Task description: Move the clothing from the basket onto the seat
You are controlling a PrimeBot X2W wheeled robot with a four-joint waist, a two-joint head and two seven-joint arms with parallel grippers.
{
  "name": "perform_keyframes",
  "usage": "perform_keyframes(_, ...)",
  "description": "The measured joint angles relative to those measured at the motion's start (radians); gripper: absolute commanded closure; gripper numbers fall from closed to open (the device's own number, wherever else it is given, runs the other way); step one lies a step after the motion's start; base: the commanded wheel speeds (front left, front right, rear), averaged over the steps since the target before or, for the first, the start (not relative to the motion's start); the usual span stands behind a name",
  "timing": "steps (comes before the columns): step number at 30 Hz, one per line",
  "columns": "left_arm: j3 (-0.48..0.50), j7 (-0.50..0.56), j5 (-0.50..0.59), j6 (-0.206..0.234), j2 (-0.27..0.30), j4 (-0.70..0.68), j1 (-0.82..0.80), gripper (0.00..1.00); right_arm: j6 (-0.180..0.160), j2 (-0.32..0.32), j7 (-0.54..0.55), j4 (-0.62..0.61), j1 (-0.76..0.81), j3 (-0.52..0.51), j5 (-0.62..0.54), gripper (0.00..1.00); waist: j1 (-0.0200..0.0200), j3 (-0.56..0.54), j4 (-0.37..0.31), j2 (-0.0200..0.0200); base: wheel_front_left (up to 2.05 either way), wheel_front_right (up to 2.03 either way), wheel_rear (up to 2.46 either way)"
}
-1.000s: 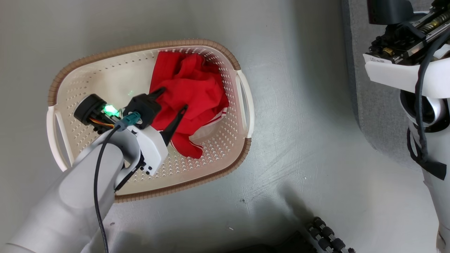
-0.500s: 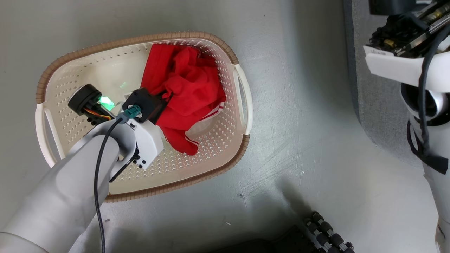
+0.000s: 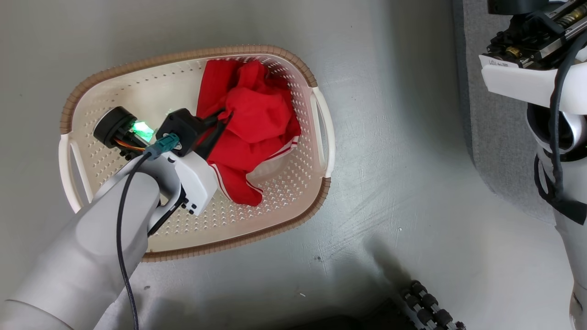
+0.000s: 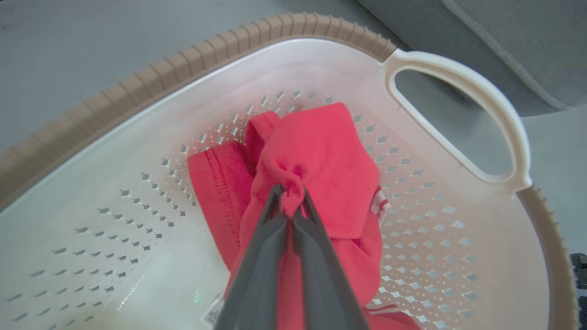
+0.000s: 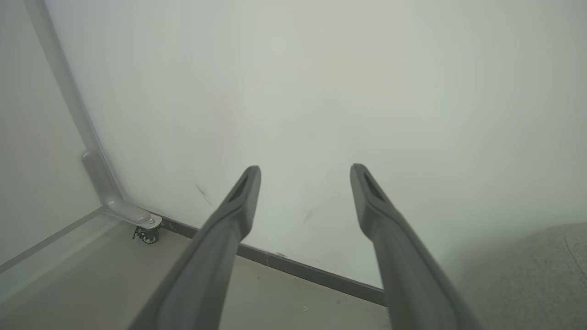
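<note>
A cream perforated basket (image 3: 137, 68) with a brown woven rim sits on a grey floor (image 3: 390, 183). The red clothing (image 3: 257, 123) lies crumpled inside it, in the half nearest the handle (image 3: 321, 133) that faces the grey seat (image 3: 486, 151). The seat stands well apart from the basket, beyond that handle.

The left gripper (image 4: 289, 197) reaches into the basket, its jaws pressed together on a small bunched fold at the top of the heap. The right gripper (image 5: 305, 183) is off beyond the basket's seat side, jaws spread wide and holding nothing.

The heap's long axis runs across the basket's short width, from rim to rim, parallel to that handle. A white-striped hem points toward the handle, and a red tail points toward the rim on the robot's side.

The likely risks are these. The pinch takes little cloth, so the fold may slip out on lifting. The garments look tangled, so one may drag the other up, then drop it. Trailing fabric could also catch the rim and tug the light basket.
</note>
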Motion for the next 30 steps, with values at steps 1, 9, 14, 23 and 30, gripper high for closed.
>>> perform_keyframes(1, 0.003, -0.009, -0.006, 0.0, 0.0, 0.001, 0.0, 1.0, 0.0, -0.001, 0.0, 0.002, 0.0, 0.0, 0.0, 0.0, 0.0, -0.002, 0.002, 0.0, 0.0, 0.0, 0.0)
perform_keyframes(9, 0.031, -0.066, -0.035, 0.0, -0.008, -0.002, 0.002, 1.0, 0.0, -0.013, 0.0, 0.019, 0.001, -0.003, -0.002, 0.0, 0.0, -0.024, 0.022, 0.0, 0.0, 0.0, 0.0)
perform_keyframes(14, 0.051, -0.087, -0.06, 0.0, -0.013, -0.007, 0.016, 1.0, 0.0, -0.019, 0.0, 0.024, 0.002, -0.003, -0.003, 0.0, 0.0, -0.045, 0.037, 0.0, 0.0, 0.0, 0.0)
perform_keyframes(23, 0.091, -0.109, -0.077, 0.001, -0.036, -0.031, 0.063, 1.0, 0.0, -0.048, 0.0, 0.051, 0.007, -0.007, -0.003, 0.0, 0.0, -0.1, 0.075, 0.0, 0.0, 0.0, 0.0)
perform_keyframes(30, 0.136, -0.112, -0.096, 0.01, -0.043, -0.057, 0.108, 1.0, 0.0, -0.064, 0.0, 0.075, 0.041, -0.008, -0.005, 0.0, 0.0, -0.149, 0.107, 0.0, 0.0, 0.0, 0.0)
